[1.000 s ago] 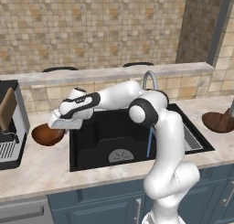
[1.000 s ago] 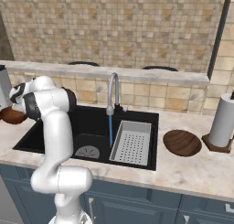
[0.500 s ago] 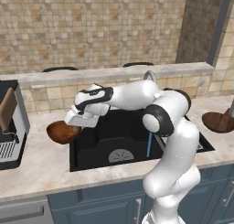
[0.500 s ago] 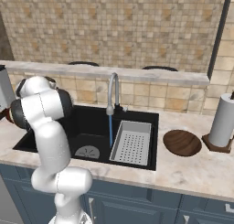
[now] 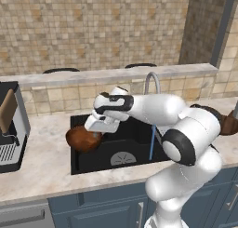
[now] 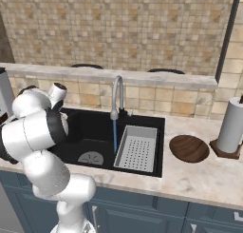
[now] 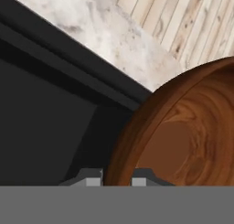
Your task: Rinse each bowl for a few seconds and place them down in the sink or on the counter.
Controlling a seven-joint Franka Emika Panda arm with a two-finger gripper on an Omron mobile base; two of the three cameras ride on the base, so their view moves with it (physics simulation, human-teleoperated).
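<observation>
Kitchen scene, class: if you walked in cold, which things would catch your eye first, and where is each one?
First, the white arm reaching left with its gripper shut on a reddish-brown bowl, held over the left edge of the black sink. Next, the blue stream of water falling from the curved faucet beside the grey tray. A second bowl sits on the counter at right.

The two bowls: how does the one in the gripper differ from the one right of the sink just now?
The held bowl hangs in the air, tilted, over the left rim of the sink; the other bowl lies flat on the counter. The gripper pinches the held bowl's rim; nothing touches the other bowl. Both are round, shallow and reddish-brown with a wood look.
</observation>
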